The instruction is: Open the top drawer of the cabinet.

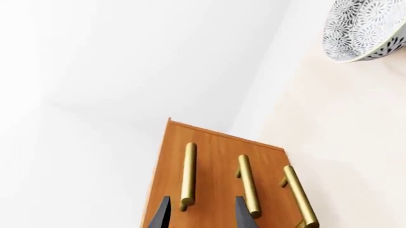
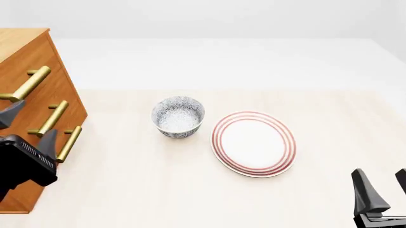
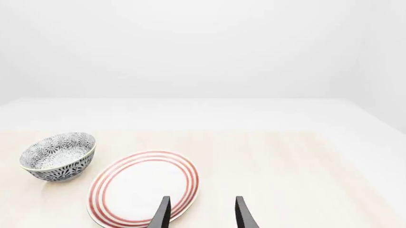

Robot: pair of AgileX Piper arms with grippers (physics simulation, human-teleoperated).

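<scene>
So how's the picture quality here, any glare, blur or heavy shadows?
Front view: even, soft light, sharp all over, only a faint shadow under the bowl and plate. Left wrist view: the wall is washed out near white, and the cabinet looks tilted and tapering from the camera's angle. Right wrist view: crisp, no glare, pale background.

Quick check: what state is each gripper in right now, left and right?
Left gripper: open, holding nothing, fingers spread in front of the cabinet handles.
Right gripper: open, holding nothing, over the table near the plate.
</scene>
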